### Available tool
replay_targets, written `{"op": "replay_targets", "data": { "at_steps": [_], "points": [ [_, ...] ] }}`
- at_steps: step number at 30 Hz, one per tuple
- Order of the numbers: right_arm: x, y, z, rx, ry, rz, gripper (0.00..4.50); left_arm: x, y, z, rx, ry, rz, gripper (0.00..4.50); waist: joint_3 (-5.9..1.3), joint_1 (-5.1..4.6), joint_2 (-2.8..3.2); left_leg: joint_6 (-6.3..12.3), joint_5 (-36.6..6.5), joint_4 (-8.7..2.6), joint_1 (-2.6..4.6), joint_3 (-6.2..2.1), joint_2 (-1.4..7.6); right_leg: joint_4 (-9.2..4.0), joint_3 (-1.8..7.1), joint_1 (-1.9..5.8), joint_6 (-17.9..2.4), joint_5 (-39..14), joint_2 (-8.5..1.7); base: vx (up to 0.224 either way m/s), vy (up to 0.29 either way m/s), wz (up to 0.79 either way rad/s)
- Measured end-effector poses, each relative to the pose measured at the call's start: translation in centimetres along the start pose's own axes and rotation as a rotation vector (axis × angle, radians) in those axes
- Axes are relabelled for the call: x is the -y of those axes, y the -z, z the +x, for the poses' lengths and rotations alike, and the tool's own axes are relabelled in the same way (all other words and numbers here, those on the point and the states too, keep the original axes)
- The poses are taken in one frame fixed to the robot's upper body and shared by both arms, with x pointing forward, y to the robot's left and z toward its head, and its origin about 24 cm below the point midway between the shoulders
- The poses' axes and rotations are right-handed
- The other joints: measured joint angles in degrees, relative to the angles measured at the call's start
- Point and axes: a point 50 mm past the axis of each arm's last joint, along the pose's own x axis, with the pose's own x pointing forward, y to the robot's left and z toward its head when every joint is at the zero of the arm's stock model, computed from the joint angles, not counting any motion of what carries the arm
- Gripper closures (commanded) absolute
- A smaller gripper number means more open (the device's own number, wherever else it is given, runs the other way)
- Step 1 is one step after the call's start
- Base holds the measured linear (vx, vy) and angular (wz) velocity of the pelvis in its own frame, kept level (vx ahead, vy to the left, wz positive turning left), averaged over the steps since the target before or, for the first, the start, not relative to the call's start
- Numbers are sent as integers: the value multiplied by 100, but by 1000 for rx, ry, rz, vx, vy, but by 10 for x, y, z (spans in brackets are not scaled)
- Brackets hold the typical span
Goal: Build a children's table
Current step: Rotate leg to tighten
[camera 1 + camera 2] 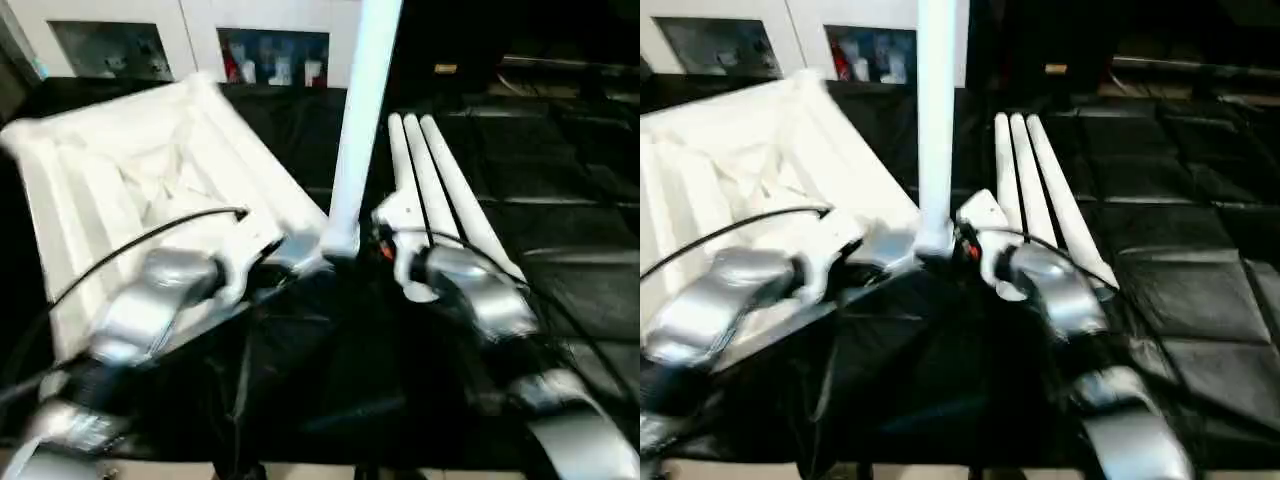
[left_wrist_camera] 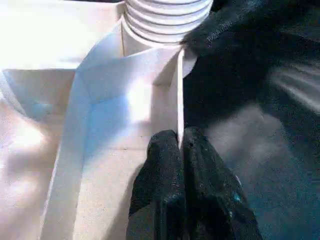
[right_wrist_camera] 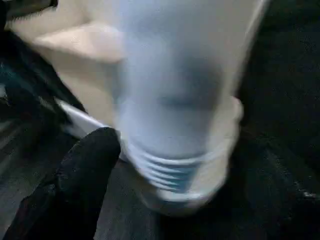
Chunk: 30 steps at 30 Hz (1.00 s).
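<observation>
The children's table top [image 1: 130,170] lies upside down on the left, white, with its ribbed underside up. One white leg [image 1: 365,100] stands upright in the near right corner socket [image 1: 340,242]; its threaded end [image 2: 165,20] sits at the socket. My left gripper [image 2: 180,137] is shut on a thin rim wall of the top, just beside that socket. My right gripper [image 1: 970,238] is at the foot of the upright leg, open. One black finger [image 3: 87,170] stands just off the leg's thread [image 3: 170,170]. Three more legs [image 1: 440,190] lie side by side on the right.
A black padded mat [image 1: 560,200] covers the work surface. A white cabinet with glass doors [image 1: 270,55] stands at the back. A black cable [image 1: 150,235] arcs over my left forearm and the table top.
</observation>
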Motion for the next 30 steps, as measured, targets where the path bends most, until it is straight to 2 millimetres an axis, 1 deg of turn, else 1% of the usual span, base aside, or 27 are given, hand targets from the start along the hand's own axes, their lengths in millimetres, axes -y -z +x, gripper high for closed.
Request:
{"op": "replay_targets", "data": {
  "at_steps": [1,2,4,8,10,12,14,16,17,18,21,23,26,28,30],
  "points": [
    [-2,0,-1,-8,-34,-6,61,2,2,0,-2,28,-1,450,-7,24,-37,-3,-1,25,-1,-3,7,19,-4,1,1,0,3,0,0,0],
    [-4,-2,-1,-2,-51,-8,61,2,3,-2,-11,36,6,450,-6,38,-41,-4,-2,48,-2,-3,9,31,-2,3,1,0,2,0,0,0],
    [-10,-8,-2,30,-116,-14,61,8,7,-5,-21,85,19,450,-6,69,-45,-15,-2,92,18,2,8,79,12,15,7,1,-11,-64,-3,-1],
    [-18,-4,-2,40,-182,-18,61,11,12,-11,-30,123,32,450,-10,104,-45,-87,14,132,36,-3,11,97,22,42,45,25,-11,-76,3,1],
    [-18,-3,-2,33,-190,-15,61,12,13,-11,-32,126,33,450,-21,124,-71,-91,25,144,36,-12,11,97,23,48,60,42,-11,-75,3,-1],
    [-18,-2,-2,26,-193,-13,61,12,14,-11,-32,128,31,450,-25,126,-78,-92,26,170,44,-20,12,98,22,70,62,44,-10,-60,5,1],
    [-19,-1,-2,8,-194,-35,61,13,14,-10,-34,130,29,450,-25,123,-77,-92,26,180,71,-30,11,92,22,101,63,44,-10,0,0,0],
    [-18,0,-2,2,-194,-36,86,13,15,-9,-33,132,22,450,-26,121,-78,-92,26,187,96,-36,10,90,24,124,64,44,-13,0,0,0],
    [-18,1,-1,2,-195,-32,86,12,16,-9,-33,131,18,450,-26,122,-78,-92,26,188,102,-37,10,88,25,130,64,44,-13,0,0,0],
    [-18,2,-1,0,-196,-28,97,12,17,-8,-33,131,12,450,-27,123,-75,-92,26,189,107,-37,9,88,25,134,64,44,-13,0,0,0],
    [-18,4,0,-4,-196,-21,123,11,18,-6,-32,131,0,450,-29,123,-72,-92,26,190,108,-37,10,94,26,135,59,55,-13,0,0,0],
    [-18,4,0,-3,-195,-19,129,10,17,-5,-33,130,0,450,-30,123,-71,-92,26,190,112,-37,11,101,24,135,49,71,-11,0,0,0],
    [-19,4,2,0,-180,-12,161,8,18,-5,-35,127,-3,450,-40,124,-53,-94,24,179,112,-35,13,108,16,133,28,83,-8,0,0,0],
    [-19,6,5,8,-163,6,171,7,19,-4,-39,120,-10,450,-49,123,-38,-95,24,173,111,-35,13,108,9,132,29,82,-3,0,0,0],
    [-19,8,8,19,-131,35,171,5,20,-3,-43,101,-16,450,-53,115,-31,-96,24,173,112,-35,13,109,8,132,29,82,0,0,0,0]
  ]
}}
